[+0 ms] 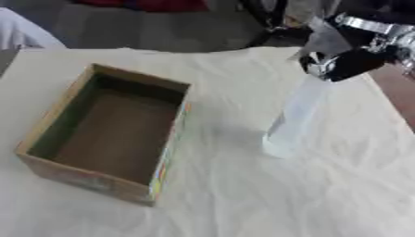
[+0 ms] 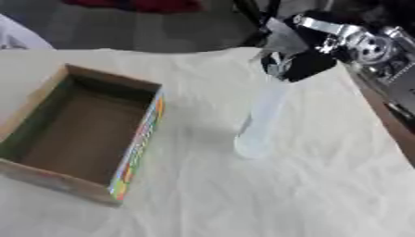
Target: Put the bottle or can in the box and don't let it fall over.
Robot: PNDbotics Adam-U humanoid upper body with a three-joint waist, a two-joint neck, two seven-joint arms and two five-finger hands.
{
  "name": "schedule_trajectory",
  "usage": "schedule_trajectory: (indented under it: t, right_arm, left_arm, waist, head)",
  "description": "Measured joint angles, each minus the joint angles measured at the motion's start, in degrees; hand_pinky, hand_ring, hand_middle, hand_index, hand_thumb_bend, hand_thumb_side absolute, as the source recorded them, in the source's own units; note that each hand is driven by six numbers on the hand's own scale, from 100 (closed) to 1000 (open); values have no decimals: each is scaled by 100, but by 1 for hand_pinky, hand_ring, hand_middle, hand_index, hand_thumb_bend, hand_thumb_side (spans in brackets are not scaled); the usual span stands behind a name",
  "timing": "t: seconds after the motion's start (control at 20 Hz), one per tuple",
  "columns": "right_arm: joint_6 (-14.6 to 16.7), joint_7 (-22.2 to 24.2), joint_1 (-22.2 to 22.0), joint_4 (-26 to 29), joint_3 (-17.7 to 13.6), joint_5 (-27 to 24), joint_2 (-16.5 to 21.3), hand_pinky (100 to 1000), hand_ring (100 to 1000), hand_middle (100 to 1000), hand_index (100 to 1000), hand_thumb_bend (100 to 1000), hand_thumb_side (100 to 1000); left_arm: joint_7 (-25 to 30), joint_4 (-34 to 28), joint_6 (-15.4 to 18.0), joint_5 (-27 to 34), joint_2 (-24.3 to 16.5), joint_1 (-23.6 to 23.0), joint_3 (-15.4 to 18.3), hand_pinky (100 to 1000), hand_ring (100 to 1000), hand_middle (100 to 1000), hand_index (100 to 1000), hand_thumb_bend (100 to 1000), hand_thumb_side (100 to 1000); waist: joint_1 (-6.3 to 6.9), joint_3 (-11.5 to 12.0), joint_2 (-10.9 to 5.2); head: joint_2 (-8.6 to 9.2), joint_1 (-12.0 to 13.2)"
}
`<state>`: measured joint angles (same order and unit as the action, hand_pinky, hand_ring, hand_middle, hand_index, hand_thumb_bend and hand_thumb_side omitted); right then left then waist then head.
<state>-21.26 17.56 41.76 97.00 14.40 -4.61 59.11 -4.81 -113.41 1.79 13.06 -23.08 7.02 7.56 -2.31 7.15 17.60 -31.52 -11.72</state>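
right hand: comes in from the upper right corner, arm black with silver joints, hand lowered onto the top of the bottle
right fingers: wrapped round the bottle's upper end, grasping it; blurred, so the exact finger placement is hard to read
left hand: shows in neither view
bottle: one, pale and see-through, tall and slim, leaning with its top toward the upper right under the hand; its base is low by the cloth, probably touching it, but blur leaves that unsure
bottle place: right of the box, well apart from it, outside it
box: one, open-topped cardboard, brown inside, greenish on the inner left wall, coloured print along the right outer wall; sits on the left half of the cloth, turned a bit askew
box contents: nothing seen inside, only the brown floor
cloth: one, off-white, wrinkled, covers the table under box and bottle
table edge: reddish-brown strip showing past the cloth on the right
count: one hand seen, one bottle, one box, one cloth
task state: bottle not yet in the box
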Motion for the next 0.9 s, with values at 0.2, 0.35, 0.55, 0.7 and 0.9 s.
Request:
schedule_trajectory:
  t: [0.2,0.35,0.55,0.7,0.9]
  right_arm:
    - [57,-44,0,30,7,-61,1,100,167,100,177,100,100]
    - [89,-26,0,38,7,-103,8,100,140,100,163,100,100]
    - [99,44,11,82,7,-130,18,100,100,100,147,100,100]
    - [72,109,89,112,4,-121,30,100,100,100,140,100,100]
    - [17,179,257,176,-28,-32,52,100,100,100,139,156,100]
  left_arm:
    - [-2,0,2,0,0,0,0,850,575,672,707,100,772]
    - [-3,0,4,0,0,0,0,850,575,672,707,100,770]
    - [-4,0,5,6,-1,-4,0,848,573,671,707,100,766]
    - [-8,0,9,10,-6,-24,1,847,573,670,707,100,762]
    - [-16,0,17,24,-9,-51,1,847,573,670,707,100,759]
  waist:
    - [1,6,-1]
    - [-5,13,-6]
    - [-34,32,-61]
    - [-36,33,-142]
    - [-68,33,-216]
  head:
    - [-1,-1]
    - [-5,-2]
    - [-14,-2]
    - [-62,-2]
    - [-113,-4]
